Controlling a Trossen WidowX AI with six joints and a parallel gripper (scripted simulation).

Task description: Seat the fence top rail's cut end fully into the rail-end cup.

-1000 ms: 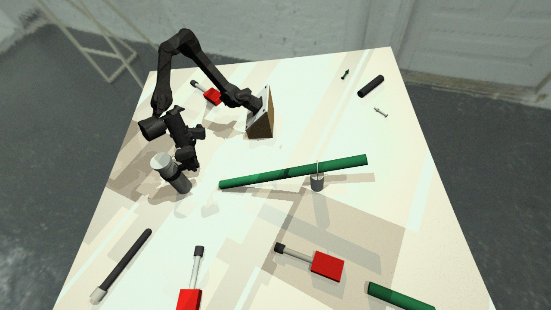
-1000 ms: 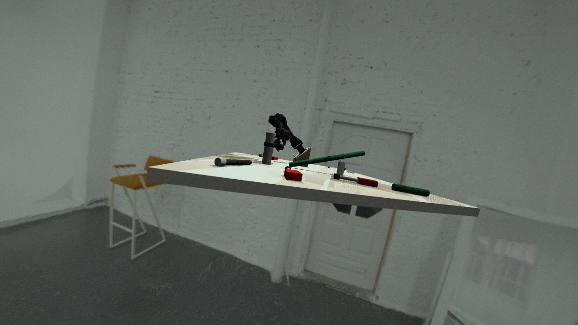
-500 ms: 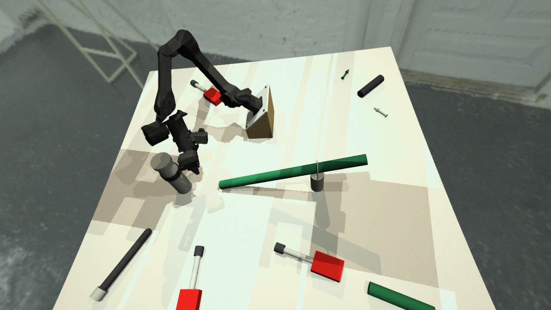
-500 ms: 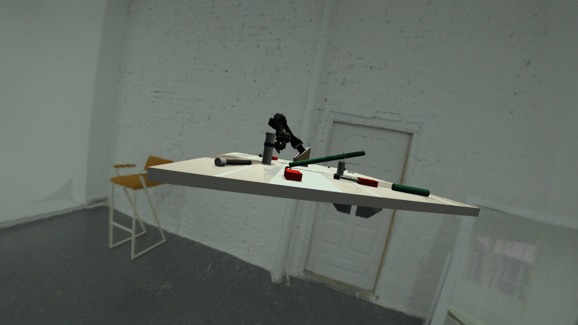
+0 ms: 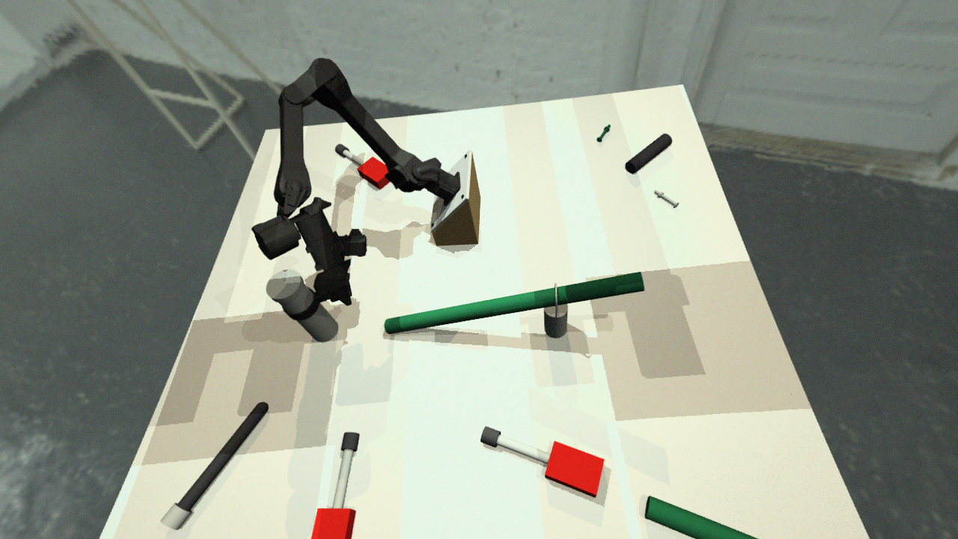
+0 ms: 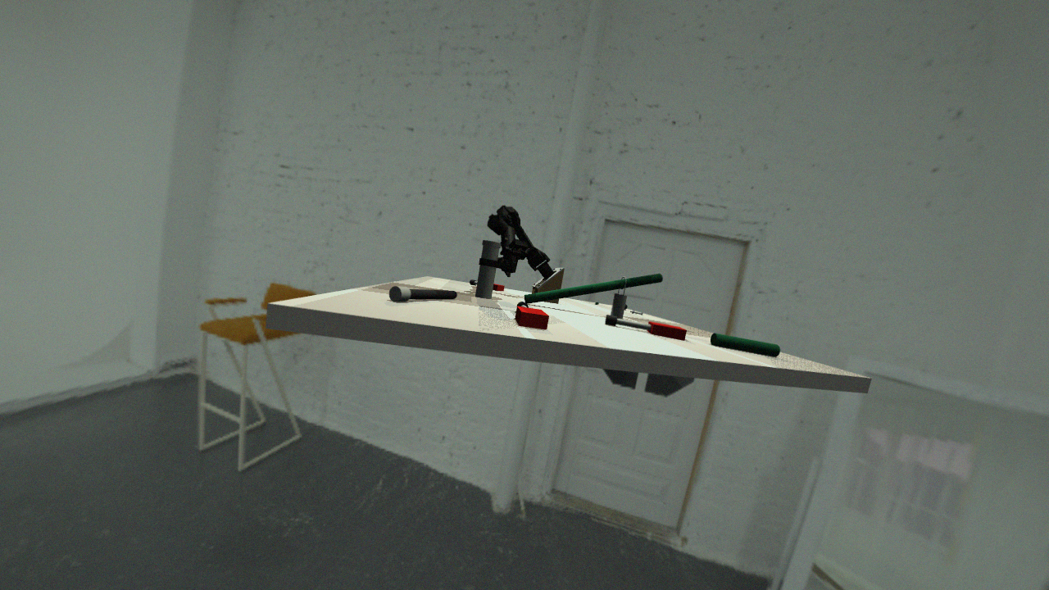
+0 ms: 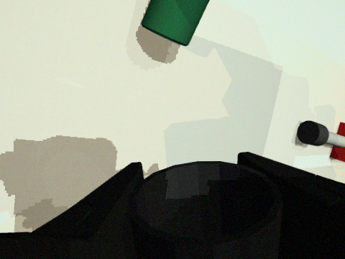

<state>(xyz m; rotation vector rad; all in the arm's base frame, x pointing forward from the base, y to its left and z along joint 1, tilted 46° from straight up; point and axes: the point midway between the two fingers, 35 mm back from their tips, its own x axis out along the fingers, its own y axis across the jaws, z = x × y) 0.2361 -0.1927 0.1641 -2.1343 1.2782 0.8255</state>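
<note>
Jaws (image 5: 332, 289) part-open, clamped on the rail-end cup (image 7: 206, 205). Green top rail (image 5: 468, 308) (image 6: 587, 288) (image 7: 174, 18) passes through the loop cap (image 5: 555, 308) (image 6: 622, 295), cut end apart from the cup. Step judged: cup positioning. Next: align the cup's mouth with that end, keeping the brace band (image 5: 306, 311) (image 6: 487, 261) high.

Your counter (image 5: 723, 335) (image 6: 572, 353), counted by kind.
You have two green rails (image 5: 475, 308) (image 5: 693, 519) (image 6: 594, 288) (image 6: 744, 344) (image 7: 176, 21), two grey posts (image 5: 322, 327) (image 5: 555, 325) (image 6: 486, 280) (image 6: 619, 304), and three red blocks (image 5: 575, 468) (image 5: 333, 524) (image 5: 373, 172) (image 6: 531, 317) (image 6: 667, 330) (image 6: 498, 288) (image 7: 338, 152), each with a dark-ended pale rod. You also have two small bolt-like pieces (image 5: 603, 133) (image 5: 666, 198), one long dark rod (image 5: 224, 455) (image 6: 433, 294) with a pale end, one shorter dark cylinder (image 5: 648, 153), one dark cup (image 7: 208, 216), one dark band (image 5: 306, 309) (image 6: 485, 261), one wire loop (image 5: 555, 288) (image 6: 624, 279), one wedge mount (image 5: 460, 230) (image 6: 555, 282) and one arm (image 5: 361, 120) (image 6: 523, 238).
</note>
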